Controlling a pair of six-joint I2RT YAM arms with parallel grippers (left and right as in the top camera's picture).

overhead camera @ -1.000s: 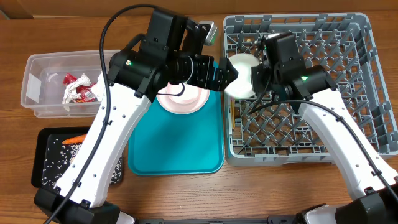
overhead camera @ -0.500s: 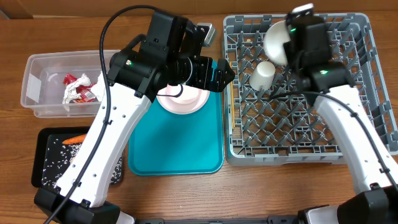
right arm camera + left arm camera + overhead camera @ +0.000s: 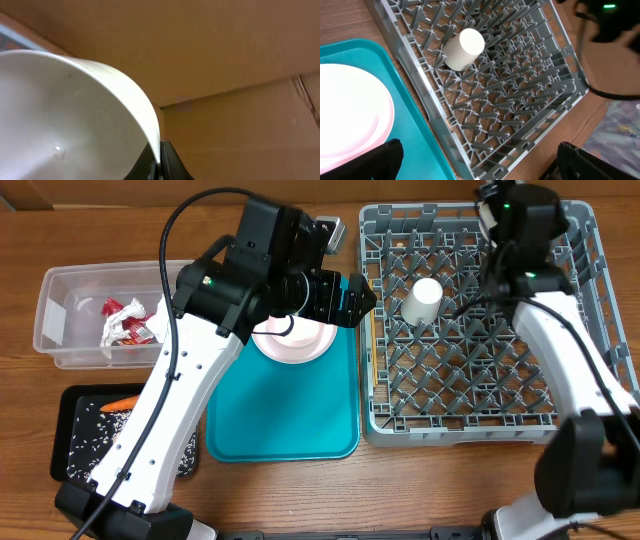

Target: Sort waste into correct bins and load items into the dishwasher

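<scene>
Currently my right claw (image 3: 159, 161) is pinched shut on the rim of the white bowl (image 3: 75, 120), raised at the far edge of the rack (image 3: 465, 434). Open pegs (image 3: 500, 350) lie near-side and below, right of the cup (image 3: 424, 298). Half a second ago the bowl hung further left. My left claw (image 3: 362, 300) gapes wide beside the plate (image 3: 295, 345).

One cup (image 3: 426, 298), one plate (image 3: 300, 346), one bowl (image 3: 60, 115) (wrist view and a sliver overhead), one rack (image 3: 470, 370), one tub (image 3: 60, 290), teal tray (image 3: 280, 410), black tray (image 3: 75, 406).
</scene>
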